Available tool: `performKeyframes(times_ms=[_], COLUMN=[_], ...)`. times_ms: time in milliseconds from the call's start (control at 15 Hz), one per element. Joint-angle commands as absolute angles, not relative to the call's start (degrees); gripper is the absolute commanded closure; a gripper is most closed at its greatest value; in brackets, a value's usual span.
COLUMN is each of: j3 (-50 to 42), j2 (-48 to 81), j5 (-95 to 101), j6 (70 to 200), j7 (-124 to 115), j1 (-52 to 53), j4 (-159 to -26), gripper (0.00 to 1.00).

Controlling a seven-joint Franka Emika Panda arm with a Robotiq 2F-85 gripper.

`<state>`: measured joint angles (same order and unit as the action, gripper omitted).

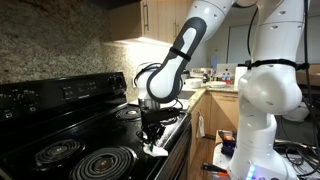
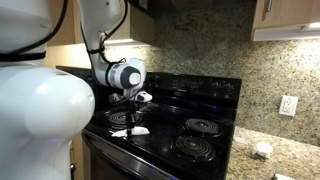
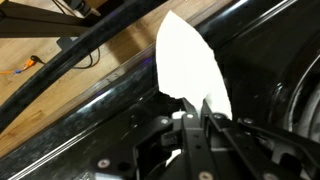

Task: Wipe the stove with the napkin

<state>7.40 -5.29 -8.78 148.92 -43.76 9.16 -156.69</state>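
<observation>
The white napkin (image 3: 190,65) lies on the black glass top of the stove (image 1: 70,130) near its front edge. My gripper (image 3: 198,112) is shut on the napkin's middle and presses it down on the stove. In both exterior views the gripper (image 1: 152,135) (image 2: 132,118) hangs straight down over the napkin (image 1: 155,149) (image 2: 135,130) at the stove's front, between the coil burners.
Coil burners (image 1: 100,162) (image 2: 195,148) sit around the napkin. The stove's raised control panel (image 1: 60,95) stands at the back. A granite counter (image 2: 265,160) with a small white thing adjoins the stove. Cables lie on the wooden floor (image 3: 40,50) below the stove's front.
</observation>
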Motion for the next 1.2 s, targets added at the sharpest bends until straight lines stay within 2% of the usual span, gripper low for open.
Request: performKeyframes(times_ms=[0,667,1133], j3=[11.7,17.3,18.0], j2=[1.5,12.0,19.5], j5=[-15.6,-19.6,-16.2], j6=[151.6,150.6,148.2], j7=[-39.6,-28.1,-25.1], j1=[13.3,17.4,19.5], j4=[-154.8,-142.3,-132.2], gripper=[0.92,0.92,0.92])
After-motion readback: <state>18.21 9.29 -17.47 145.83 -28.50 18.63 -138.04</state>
